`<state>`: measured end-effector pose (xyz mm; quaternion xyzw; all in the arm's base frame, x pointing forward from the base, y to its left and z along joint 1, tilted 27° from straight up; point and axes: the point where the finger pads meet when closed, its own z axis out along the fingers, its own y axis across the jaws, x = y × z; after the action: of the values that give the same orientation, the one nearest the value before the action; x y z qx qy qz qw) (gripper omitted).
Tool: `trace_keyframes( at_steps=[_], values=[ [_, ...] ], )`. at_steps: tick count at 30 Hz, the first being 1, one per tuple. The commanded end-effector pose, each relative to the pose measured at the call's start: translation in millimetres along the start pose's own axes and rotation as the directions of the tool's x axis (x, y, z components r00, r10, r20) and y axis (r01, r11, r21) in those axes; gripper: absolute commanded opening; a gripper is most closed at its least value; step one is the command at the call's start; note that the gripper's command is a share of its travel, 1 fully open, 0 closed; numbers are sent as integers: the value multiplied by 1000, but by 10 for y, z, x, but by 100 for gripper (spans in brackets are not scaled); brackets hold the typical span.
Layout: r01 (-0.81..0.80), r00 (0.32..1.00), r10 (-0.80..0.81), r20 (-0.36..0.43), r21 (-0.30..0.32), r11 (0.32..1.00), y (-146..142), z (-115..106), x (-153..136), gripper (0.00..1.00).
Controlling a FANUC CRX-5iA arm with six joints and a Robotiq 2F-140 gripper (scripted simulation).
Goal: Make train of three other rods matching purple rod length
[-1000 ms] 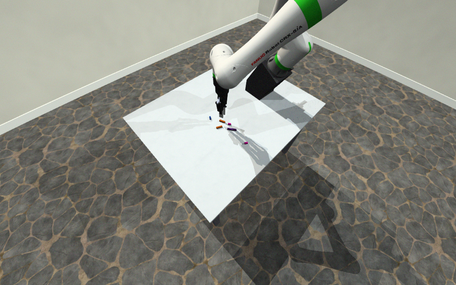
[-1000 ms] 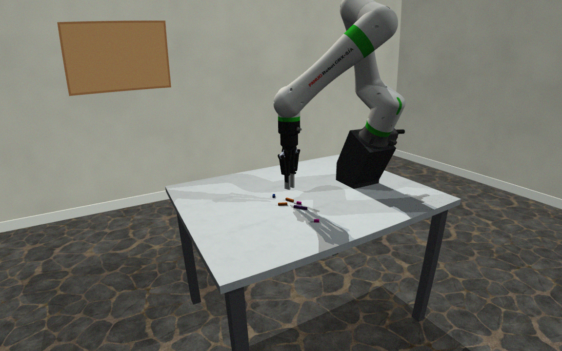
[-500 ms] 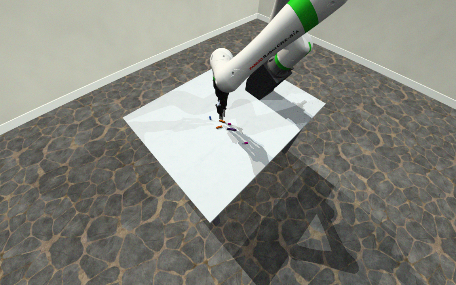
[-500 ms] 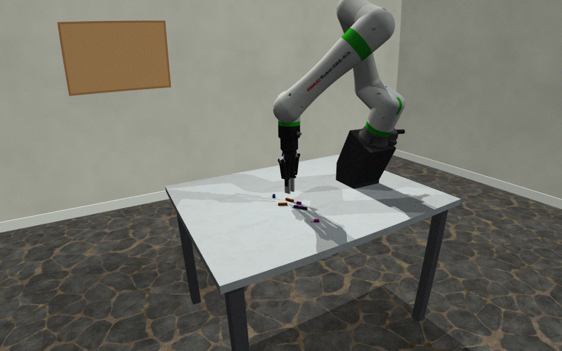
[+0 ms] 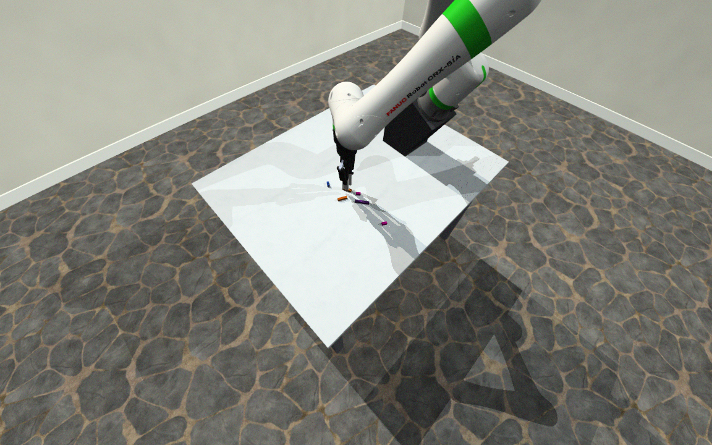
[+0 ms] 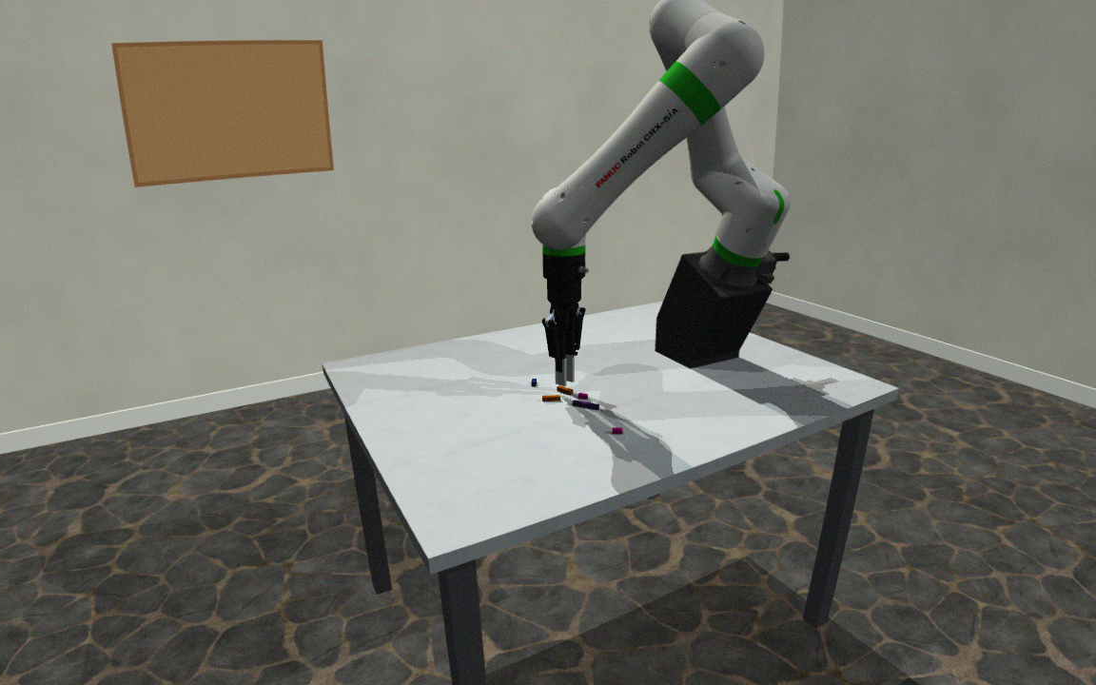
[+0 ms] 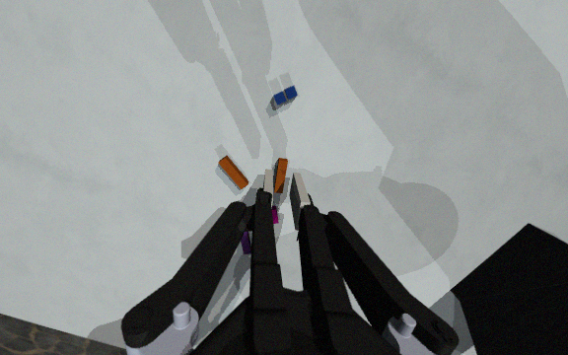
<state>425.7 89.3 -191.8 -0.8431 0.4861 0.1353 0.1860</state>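
My gripper (image 7: pixel 281 182) points straight down just above the table, its fingers a narrow gap apart with nothing held. In the wrist view an orange rod (image 7: pixel 280 175) lies on the table right below the fingertips, seen in the gap between them. A second orange rod (image 7: pixel 233 172) lies to its left. Two blue rods lie farther ahead. A magenta rod (image 7: pixel 274 215) and the purple rod (image 7: pixel 246 242) are partly hidden behind the left finger. In the top view the gripper (image 5: pixel 345 186) stands over the orange rod (image 5: pixel 349 190), with the purple rod (image 5: pixel 361 201) nearby.
Another magenta rod (image 5: pixel 384 222) lies apart from the cluster, towards the table's near right edge. The robot's black base (image 6: pixel 710 315) stands at the back of the white table. Most of the rods sit close together near the table's middle.
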Motion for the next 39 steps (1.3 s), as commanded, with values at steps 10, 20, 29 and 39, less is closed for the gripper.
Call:
trace_keyframes(
  at_steps=[10,20,29,39],
  values=[
    [0,1000,0,0,0,1000,0,58,2,15],
    [0,1000,0,0,0,1000,0,62,2,15],
    [0,1000,0,0,0,1000,0,62,2,15],
    [0,1000,0,0,0,1000,0,62,2,15]
  ],
)
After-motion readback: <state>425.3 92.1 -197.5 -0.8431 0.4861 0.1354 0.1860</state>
